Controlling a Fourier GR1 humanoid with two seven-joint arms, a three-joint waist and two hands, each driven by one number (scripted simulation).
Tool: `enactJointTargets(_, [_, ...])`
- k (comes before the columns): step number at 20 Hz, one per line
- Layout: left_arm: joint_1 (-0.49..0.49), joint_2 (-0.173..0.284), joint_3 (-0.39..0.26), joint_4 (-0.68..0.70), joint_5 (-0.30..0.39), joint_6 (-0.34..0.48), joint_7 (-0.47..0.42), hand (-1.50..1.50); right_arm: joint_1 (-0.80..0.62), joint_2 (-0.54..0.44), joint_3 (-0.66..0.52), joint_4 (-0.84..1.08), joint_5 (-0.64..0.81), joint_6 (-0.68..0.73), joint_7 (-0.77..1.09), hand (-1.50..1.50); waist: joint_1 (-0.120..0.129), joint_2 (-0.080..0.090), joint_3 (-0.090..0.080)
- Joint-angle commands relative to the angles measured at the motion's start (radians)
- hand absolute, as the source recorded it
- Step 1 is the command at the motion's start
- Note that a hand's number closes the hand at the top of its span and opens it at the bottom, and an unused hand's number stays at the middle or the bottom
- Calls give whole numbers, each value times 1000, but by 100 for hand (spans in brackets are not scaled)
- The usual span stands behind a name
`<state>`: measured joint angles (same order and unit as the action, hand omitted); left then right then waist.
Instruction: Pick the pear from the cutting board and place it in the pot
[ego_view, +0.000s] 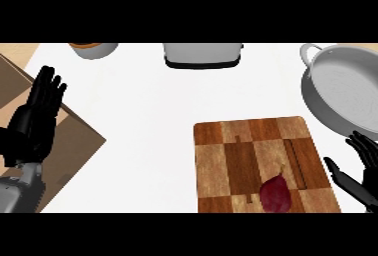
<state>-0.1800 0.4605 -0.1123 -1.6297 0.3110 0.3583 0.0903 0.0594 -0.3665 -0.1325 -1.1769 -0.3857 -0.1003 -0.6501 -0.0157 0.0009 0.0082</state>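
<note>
A dark red pear (275, 194) lies on the checkered wooden cutting board (236, 145), near the board's front edge. The grey metal pot (341, 85) with a loop handle stands at the right, behind the board, and nothing shows inside it. My right hand (356, 175) is at the right edge, just right of the board, fingers straight and open, about a hand's width from the pear. My left hand (33, 125) rests open at the far left, fingers up, far from the board.
A grey toaster-like appliance (202, 55) stands at the back centre. A cup with an orange top (94, 49) sits at the back left. A brown wooden surface (77, 145) lies under the left arm. White counter (148, 110) spreads between the left hand and the board.
</note>
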Motion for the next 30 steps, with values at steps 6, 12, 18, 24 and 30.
enactJointTargets(6, [39,-55,-5,-11,-27,2,34,0,182,-117,-32,-114,17,199,-107,-150,9,-3,-9])
enactJointTargets(12, [-4,-28,12,-8,-13,-17,82,0,230,-321,66,-243,132,276,123,-150,13,-2,-12])
enactJointTargets(18, [0,-20,47,-8,-6,-29,84,0,227,-389,185,-429,268,255,354,-150,18,-2,-11])
enactJointTargets(24, [-24,-74,17,26,-61,-9,72,0,200,-369,280,-641,306,262,652,-150,11,-2,-10])
enactJointTargets(30, [-24,-124,49,81,-87,-55,32,0,167,-273,275,-652,344,298,725,-150,11,-1,-9])
